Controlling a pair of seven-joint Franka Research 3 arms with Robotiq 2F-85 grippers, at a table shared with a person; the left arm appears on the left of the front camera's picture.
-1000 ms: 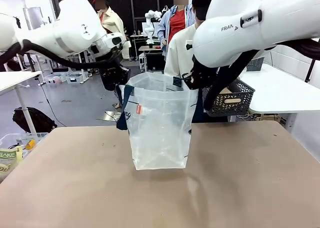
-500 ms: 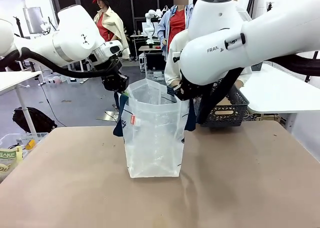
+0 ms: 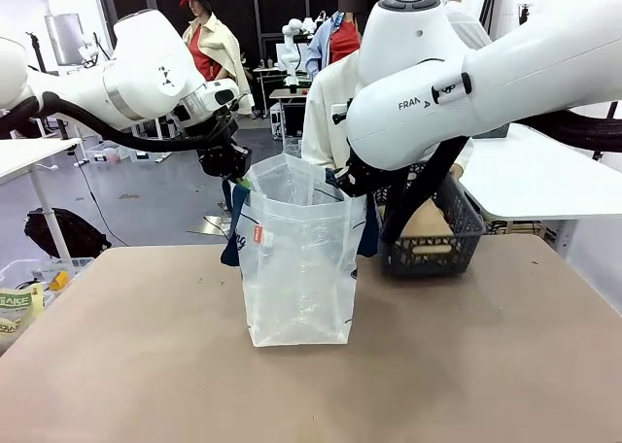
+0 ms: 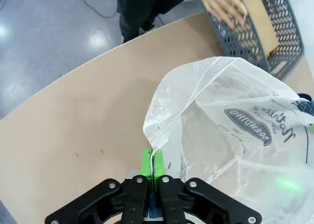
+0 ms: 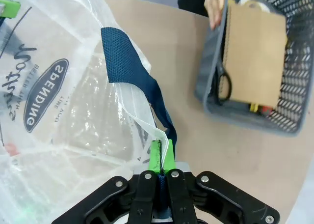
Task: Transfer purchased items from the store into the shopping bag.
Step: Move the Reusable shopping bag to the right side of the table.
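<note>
1. Over the last second the shopping bag shifted slightly toward the robot's left and settled lower. For the last half-second it has not moved. It stands upright on the counter with its mouth spread open.
2. The left fingers are fully closed on the bag's rim at 1 side. The right fingers are fully closed on the opposite rim, where the navy handle runs down.
3. The person's basket has come down from mid-air and now appears to rest on the counter just beside the bag, with a hand on its rim.
4. Assessment: the bag is held ready for loading. The basket's contents, including a cardboard piece, are near, and no item is visible in the bag yet.
</note>
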